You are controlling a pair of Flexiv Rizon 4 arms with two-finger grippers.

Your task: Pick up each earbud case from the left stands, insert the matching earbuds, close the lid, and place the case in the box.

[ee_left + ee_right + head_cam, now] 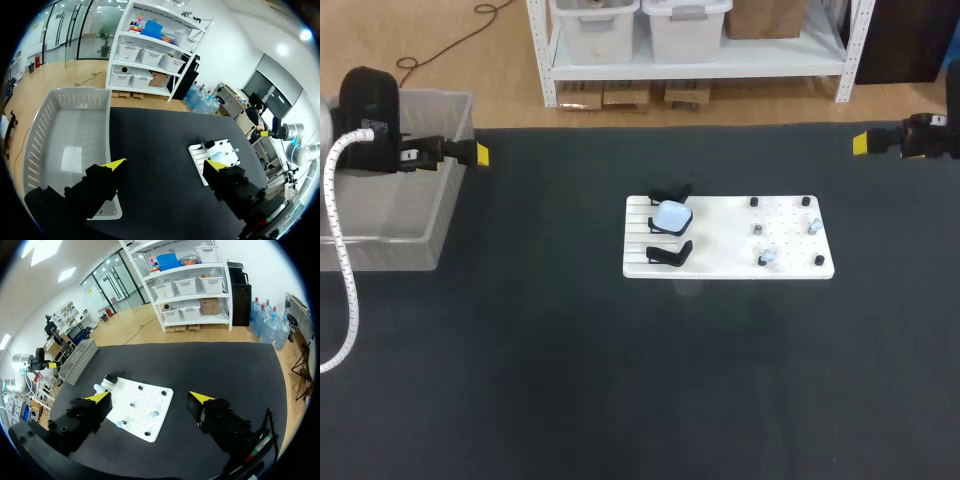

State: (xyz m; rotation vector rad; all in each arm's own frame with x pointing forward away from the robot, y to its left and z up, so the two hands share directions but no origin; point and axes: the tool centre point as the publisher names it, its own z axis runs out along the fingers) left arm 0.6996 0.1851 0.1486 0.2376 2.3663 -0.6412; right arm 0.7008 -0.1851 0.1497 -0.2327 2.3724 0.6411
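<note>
**Q:** What lies nearest on the dark worktop (520, 380)?

**A:** A flat white board (720, 268), near the middle. Its left part carries three black stands in a row running away from the camera. The nearest stand (670, 254) is bare.

**Q:** Where is the earbud case?

**A:** There is one earbud case (671, 215). It sits on the middle stand, between the other two. It is a small rounded square, pale blue-white and smooth on top. I cannot tell how its lid stands. The farthest stand (670, 193) is bare.

**Q:** And the board's right part?

**A:** It holds three small pale pieces (768, 258), set apart from one another and too small to tell in detail. I count three short black pegs (806, 201) near its corners.

**Q:** Is there a box?

**A:** There is one clear plastic box (430, 245) at the worktop's far left, well apart from the board.

**Q:** Where are the arms?

**A:** The left arm (370, 115) hangs over the box's far edge. In its wrist view the left jaws are spread wide with nothing between them. The right arm (925, 135) is at the far right edge of the worktop. The right jaws are also spread wide and hold nothing, with the board ahead of them.
</note>
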